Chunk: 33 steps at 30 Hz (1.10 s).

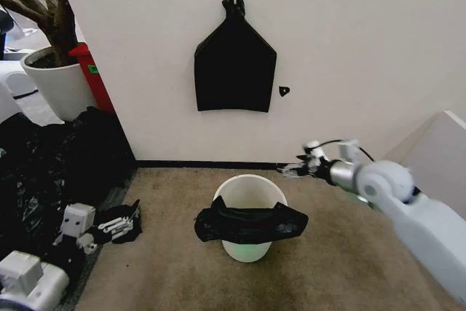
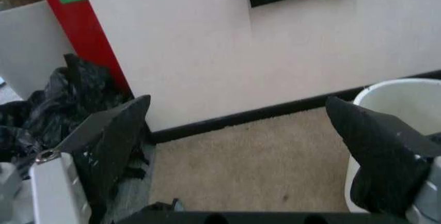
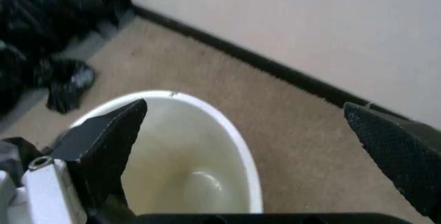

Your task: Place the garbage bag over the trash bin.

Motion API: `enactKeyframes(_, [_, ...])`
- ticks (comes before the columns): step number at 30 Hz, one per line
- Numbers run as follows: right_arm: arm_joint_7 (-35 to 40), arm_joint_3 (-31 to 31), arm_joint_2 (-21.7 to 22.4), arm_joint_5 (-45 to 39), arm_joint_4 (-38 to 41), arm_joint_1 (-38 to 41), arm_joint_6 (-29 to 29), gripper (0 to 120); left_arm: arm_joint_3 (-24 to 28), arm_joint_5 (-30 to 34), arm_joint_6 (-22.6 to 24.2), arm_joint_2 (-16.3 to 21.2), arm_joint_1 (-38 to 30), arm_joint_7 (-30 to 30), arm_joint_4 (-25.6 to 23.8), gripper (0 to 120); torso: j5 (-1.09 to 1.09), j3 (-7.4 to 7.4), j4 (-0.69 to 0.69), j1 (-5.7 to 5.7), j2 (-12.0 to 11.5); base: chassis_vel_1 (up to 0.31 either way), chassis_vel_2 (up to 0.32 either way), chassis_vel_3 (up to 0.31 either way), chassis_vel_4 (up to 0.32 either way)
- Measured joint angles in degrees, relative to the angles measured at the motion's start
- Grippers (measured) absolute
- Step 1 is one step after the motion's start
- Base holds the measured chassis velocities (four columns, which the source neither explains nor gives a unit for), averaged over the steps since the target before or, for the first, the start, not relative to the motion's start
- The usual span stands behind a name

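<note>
The trash bin (image 1: pixel 250 189) is a white round bucket standing on the carpet close to the wall. The garbage bag (image 1: pixel 251 224), glossy and black, hangs crumpled across the bin's near side and front rim. My right gripper (image 1: pixel 294 170) hovers open just above and right of the bin's far rim. In the right wrist view the right gripper (image 3: pixel 245 108) has its fingers spread wide over the bin (image 3: pixel 206 152), whose inside is bare. My left gripper (image 1: pixel 119 226) is held up at the left, and in the left wrist view the left gripper (image 2: pixel 236 101) is open, with the bin (image 2: pixel 393 90) off to one side.
A flat black bag (image 1: pixel 234 63) hangs on the wall above the bin. Black plastic sheeting (image 1: pixel 51 158) is heaped at the left, behind it a white plant pot (image 1: pixel 58 81) and a red panel (image 1: pixel 98 78). A grey surface (image 1: pixel 437 151) rises at the right.
</note>
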<state>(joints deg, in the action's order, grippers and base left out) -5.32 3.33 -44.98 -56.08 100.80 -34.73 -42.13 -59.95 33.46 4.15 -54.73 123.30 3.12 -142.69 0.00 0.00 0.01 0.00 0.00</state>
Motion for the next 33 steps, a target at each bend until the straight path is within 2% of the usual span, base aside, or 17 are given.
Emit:
enactKeyframes(3, [-1.99, 8.0, -1.41, 1.77, -5.54, 5.47, -0.03, 100, 0.85, -1.08, -0.42, -2.68, -0.51, -0.21, -0.52, 100, -0.01, 0.0, 0.0, 0.0, 0.0, 0.0, 0.0, 0.0, 0.0])
enactKeyframes(5, [-2.93, 9.88, -1.75, 2.97, -7.02, 6.84, -0.04, 100, 0.98, -1.32, -0.46, -3.33, -0.69, -0.29, -0.53, 100, 0.0, 0.0, -0.01, 0.0, 0.0, 0.0, 0.0, 0.0, 0.0])
enactKeyframes(10, [-4.68, 21.37, -1.9, 3.41, -12.81, 16.42, -0.06, 100, 1.53, -2.88, -1.24, -7.5, -1.17, -0.62, -0.53, 100, -0.01, 0.0, -0.01, 0.0, 0.0, 0.0, 0.0, 0.0, 0.0])
enactKeyframes(19, [-3.76, 33.29, -4.66, -1.41, -18.51, 24.25, -0.07, 100, 1.7, -3.83, -2.17, -8.25, -2.39, -0.91, -0.74, 100, -0.01, 0.0, -0.02, 0.0, 0.0, 0.0, 0.0, 0.0, 0.0])
enactKeyframes(24, [-3.11, 36.04, -6.29, -1.98, -20.57, 25.42, -0.07, 100, 1.8, -3.83, -2.42, -8.8, -2.49, -0.74, -0.74, 100, -0.01, 0.0, -0.02, 0.0, 0.0, 0.0, 0.0, 0.0, 0.0])
enactKeyframes(27, [-3.12, 36.44, -7.1, -1.72, -21.55, 25.49, -0.07, 96, 1.94, -3.83, -2.44, -9.0, -2.57, -0.7, -0.74, 100, -0.01, 0.0, -0.01, 0.0, 0.0, 0.0, 0.0, 0.0, 0.0])
enactKeyframes(33, [-4.32, 38.2, -9.34, -0.28, -24.48, 26.43, -0.06, 70, 3.15, -5.0, -3.63, -9.3, -2.95, -0.59, -0.67, 100, -0.01, 0.0, -0.01, 0.0, 0.0, 0.0, 0.0, 0.0, 0.0])
